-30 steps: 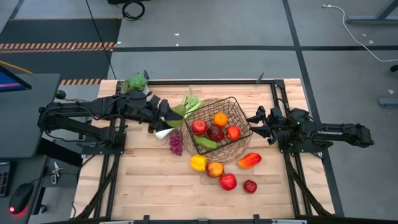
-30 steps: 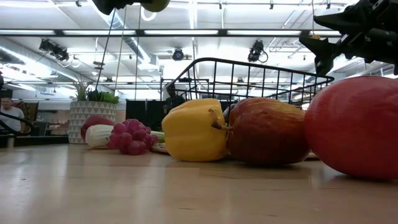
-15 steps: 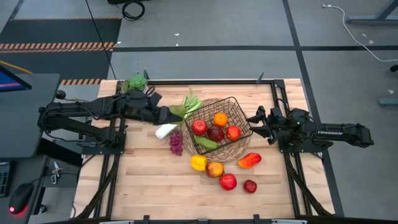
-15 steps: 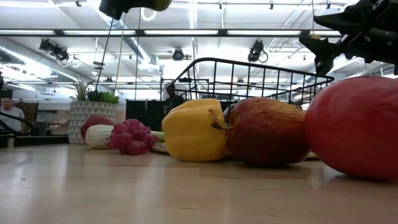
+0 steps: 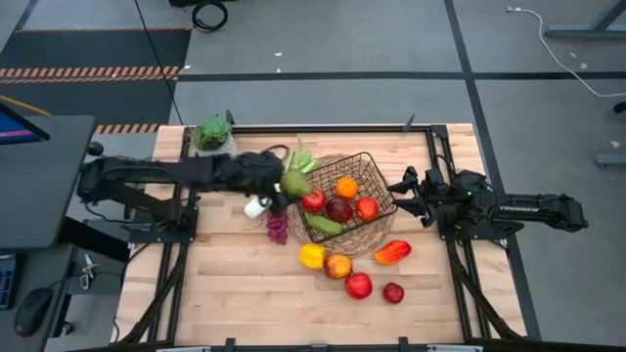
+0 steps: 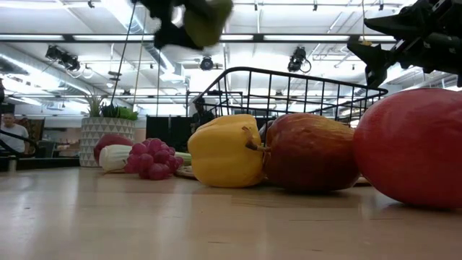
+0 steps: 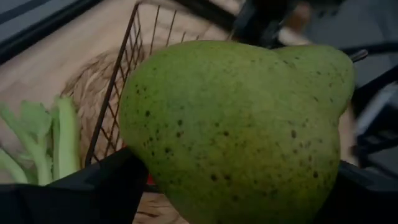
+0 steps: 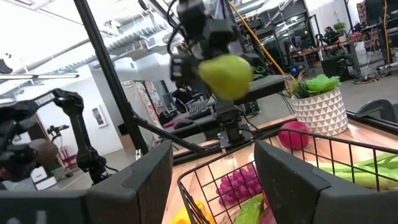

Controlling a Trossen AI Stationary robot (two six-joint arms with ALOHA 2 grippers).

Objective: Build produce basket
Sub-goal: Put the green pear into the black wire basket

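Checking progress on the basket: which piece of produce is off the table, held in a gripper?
The green pear, clamped in the left gripper at the basket's left edge. All other produce rests in the basket or on the table.

Speckled matt green pear (image 7: 242, 124); dark wire-mesh basket (image 5: 377, 191) on woven wicker base; pale wood-plank table (image 5: 235, 293); glossy apples (image 6: 310, 152).

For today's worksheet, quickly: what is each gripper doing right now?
Left gripper: shut on the speckled green pear, beside the basket.
Right gripper: open, holding nothing.
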